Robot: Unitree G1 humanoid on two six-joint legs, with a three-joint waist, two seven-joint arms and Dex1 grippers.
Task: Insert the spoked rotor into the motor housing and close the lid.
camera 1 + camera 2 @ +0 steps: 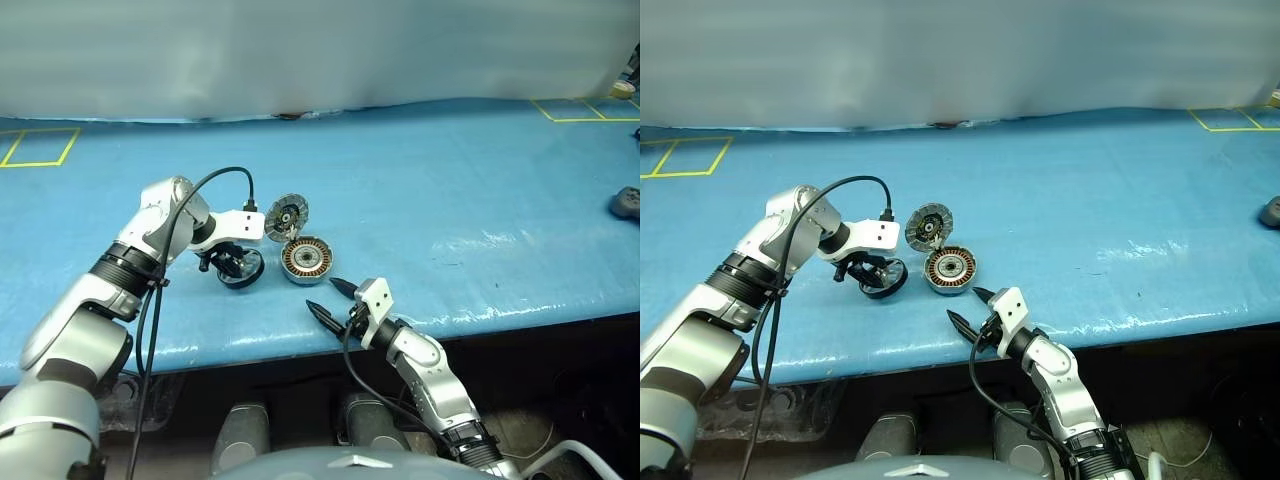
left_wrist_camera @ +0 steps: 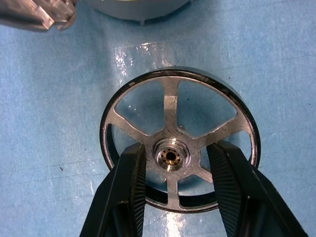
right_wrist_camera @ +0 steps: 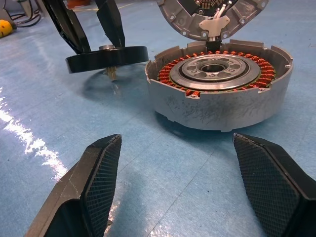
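Blue counter, covered with a glossy blue sheet bearing yellow taped squares near its far left and far right corners; a dark object lies at its right edge. Left gripper, pointing steeply down over the counter a little left of the middle and near the front edge: its two black fingers reach through the gaps between the spokes, one on each side of the central hub, jaws partly open with the fingers close to the hub; whether they press it cannot be told. In the right wrist view the wheel hangs tilted on these fingers, clear of the surface, with a shadow beneath it. Right gripper, lying level at the front edge of the counter, pointing toward the housing, jaws spread wide and holding nothing. Motor housing, a short round metal cup with a ring of copper windings around a silver centre, standing on the counter near the front edge, just beside the wheel on its right and beyond the right gripper. Lid, a ribbed disc with a dark centre, joined to the far edge of the housing and standing raised open. Spoked rotor, a thin-rimmed silver wheel, left of the housing and apart from it.
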